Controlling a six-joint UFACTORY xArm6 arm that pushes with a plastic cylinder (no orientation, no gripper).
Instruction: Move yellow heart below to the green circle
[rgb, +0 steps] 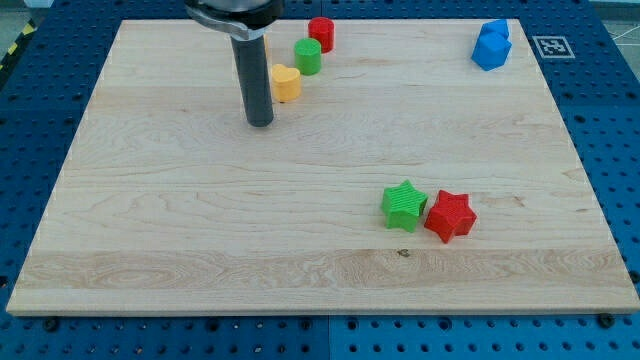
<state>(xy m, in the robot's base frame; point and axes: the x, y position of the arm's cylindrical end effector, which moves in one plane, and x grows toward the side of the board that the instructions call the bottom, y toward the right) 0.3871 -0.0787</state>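
Yellow plastic heart block (286, 82) is seen just below-left of the green circular block (308, 56), nearly touching. My tip (260, 122) is moving below-left of that circle; no gripper is fitted. A small rightward nudge is judged needed.

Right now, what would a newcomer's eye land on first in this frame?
The thick dark rod, my tip moving over the pale wooden board, just left of and below the yellow heart block. From the heart, a green cylinder block and red cylinder block run diagonally toward the view's top.
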